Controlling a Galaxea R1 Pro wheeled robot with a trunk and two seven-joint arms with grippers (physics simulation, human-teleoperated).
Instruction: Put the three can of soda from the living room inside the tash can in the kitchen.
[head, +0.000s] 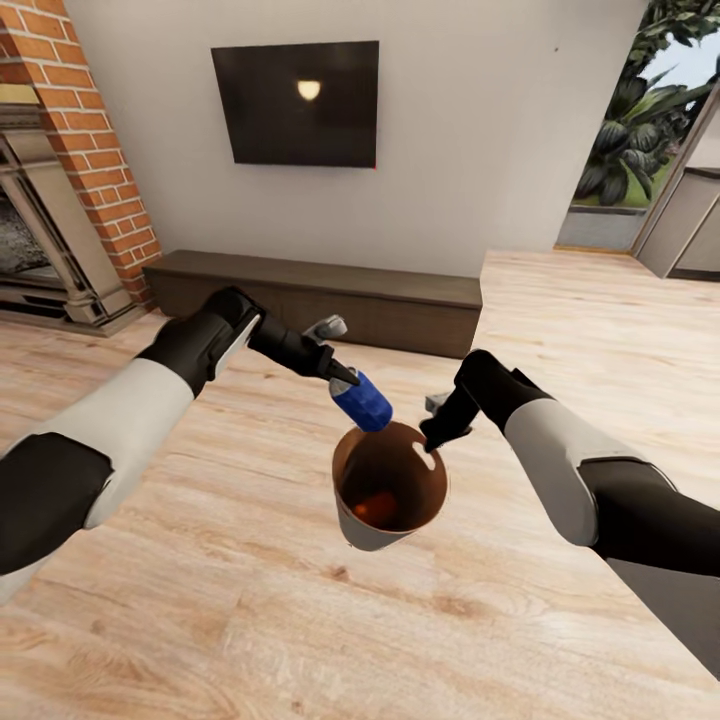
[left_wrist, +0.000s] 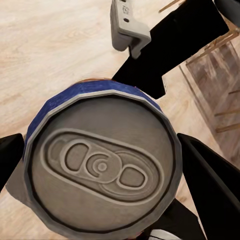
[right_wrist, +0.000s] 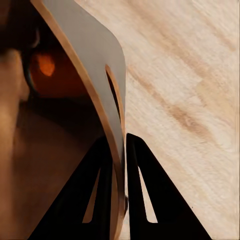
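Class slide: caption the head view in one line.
Left gripper holds the blue soda can tilted over the trash can, whose rim the right gripper pinches.

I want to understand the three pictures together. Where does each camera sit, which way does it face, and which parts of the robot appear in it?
Head view: from the robot's head, looking forward and down at the wood floor; both arms show, the left gripper holding the blue can over the trash can.
Left wrist view: near the left gripper, looking along its fingers at the can's silver top.
Right wrist view: near the right gripper, its fingers pinching the bin's rim.
Shared: head and right wrist views both show something orange inside the bin.
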